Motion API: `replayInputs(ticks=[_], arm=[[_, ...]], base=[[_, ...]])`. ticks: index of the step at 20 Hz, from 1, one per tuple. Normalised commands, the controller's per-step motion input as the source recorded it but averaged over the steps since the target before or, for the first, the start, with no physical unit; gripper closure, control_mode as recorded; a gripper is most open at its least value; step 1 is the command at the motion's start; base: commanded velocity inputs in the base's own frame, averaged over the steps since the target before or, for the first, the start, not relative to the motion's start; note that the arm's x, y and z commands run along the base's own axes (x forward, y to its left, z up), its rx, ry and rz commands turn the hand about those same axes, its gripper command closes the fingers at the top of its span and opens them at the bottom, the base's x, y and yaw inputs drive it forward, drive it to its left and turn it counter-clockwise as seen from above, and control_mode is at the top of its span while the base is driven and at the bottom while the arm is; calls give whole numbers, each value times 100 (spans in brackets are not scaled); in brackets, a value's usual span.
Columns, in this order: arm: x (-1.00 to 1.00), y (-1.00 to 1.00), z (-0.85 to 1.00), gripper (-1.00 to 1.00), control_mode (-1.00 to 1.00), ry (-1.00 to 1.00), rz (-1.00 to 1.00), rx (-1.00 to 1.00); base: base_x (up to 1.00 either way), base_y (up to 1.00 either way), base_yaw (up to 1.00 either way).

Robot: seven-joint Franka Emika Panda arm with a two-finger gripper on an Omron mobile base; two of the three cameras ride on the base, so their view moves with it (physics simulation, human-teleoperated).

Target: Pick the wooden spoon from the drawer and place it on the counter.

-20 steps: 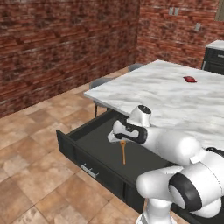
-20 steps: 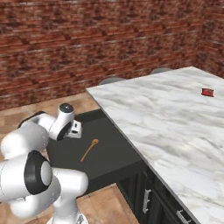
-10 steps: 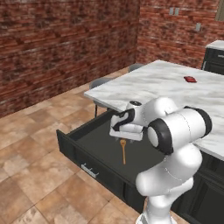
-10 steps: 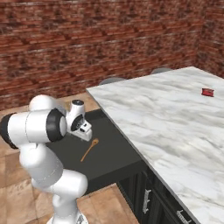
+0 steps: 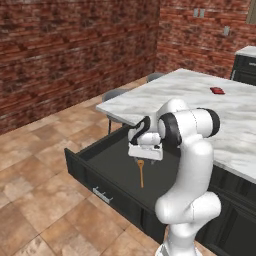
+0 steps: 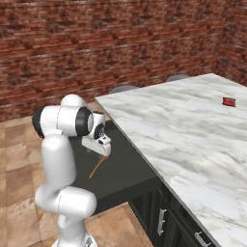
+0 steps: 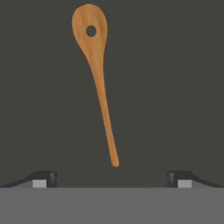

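The wooden spoon [image 7: 99, 83] lies flat on the dark floor of the open drawer [image 5: 107, 160], its oval bowl with a small hole farthest from the hand. My gripper [image 7: 111, 177] hangs open straight above the spoon's handle end, and its two dark fingertips [image 7: 43, 177] stand wide apart on either side without touching it. From the base, the gripper [image 5: 143, 154] points down over the spoon [image 5: 141, 175] near the edge of the counter [image 5: 220, 115]. The right base view has the gripper [image 6: 99, 147] above the spoon [image 6: 98, 166], inside the drawer [image 6: 123, 171].
A small red object [image 5: 217, 90] lies far back on the marble counter [image 6: 193, 130], also the red object [image 6: 229, 102] from the right. The drawer's front panel carries a silver handle [image 5: 102, 194]. Brick walls and tiled floor [image 5: 35, 165] surround the island.
The arm's elbow has swung up from a low fold to an upright stance. The open gripper has come over the spoon, which has not moved.
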Motion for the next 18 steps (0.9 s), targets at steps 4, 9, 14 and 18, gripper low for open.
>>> replayInputs(ticks=[4,9,14,18], arm=[[22,0,-75,-100,-100,0,0,-14],[27,0,-66,-100,-100,0,0,-5],[34,0,-56,-100,-100,0,0,0],[13,4,-52,100,-100,0,0,-2]], base=[[0,0,0],[0,0,0],[0,0,0],[0,0,0]])
